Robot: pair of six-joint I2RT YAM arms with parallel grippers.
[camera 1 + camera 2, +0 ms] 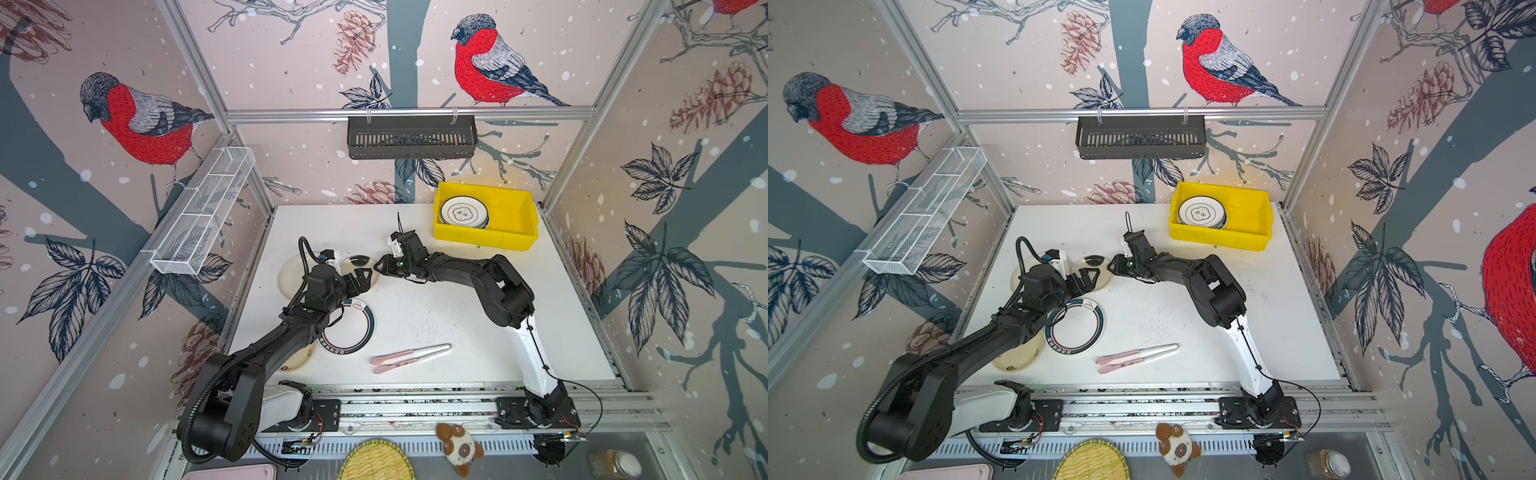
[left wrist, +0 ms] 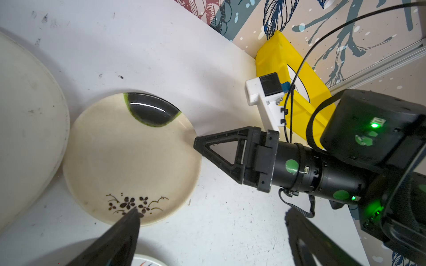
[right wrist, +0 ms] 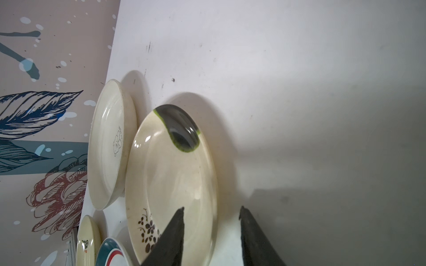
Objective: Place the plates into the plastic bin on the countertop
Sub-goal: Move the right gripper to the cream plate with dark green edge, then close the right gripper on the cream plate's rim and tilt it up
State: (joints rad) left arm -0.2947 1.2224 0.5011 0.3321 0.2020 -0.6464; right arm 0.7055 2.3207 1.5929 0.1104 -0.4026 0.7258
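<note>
Step in hand: pickup of one plate. Nearest, lower left in a top view, a teal-ringed plate (image 1: 353, 332) lies untouched on the table (image 1: 457, 299). Mid-frame, the right tool (image 3: 211, 208) stands part open astride the rim of the flower-painted plate (image 3: 170, 175), not yet pinching it. The left tool (image 1: 360, 279) hovers wide open over the same plate. Next move, by my reading: close, lift level, carry to the yellow bin (image 1: 484, 240), upper right, which holds stacked plates (image 1: 463, 212).

Bullfinch-and-pinecone wallpaper (image 1: 291, 62) covered three walls, framed by aluminium rails (image 1: 409, 113), with a black slotted basket (image 1: 411, 139) and white mesh shelf (image 1: 203, 212) mounted.
</note>
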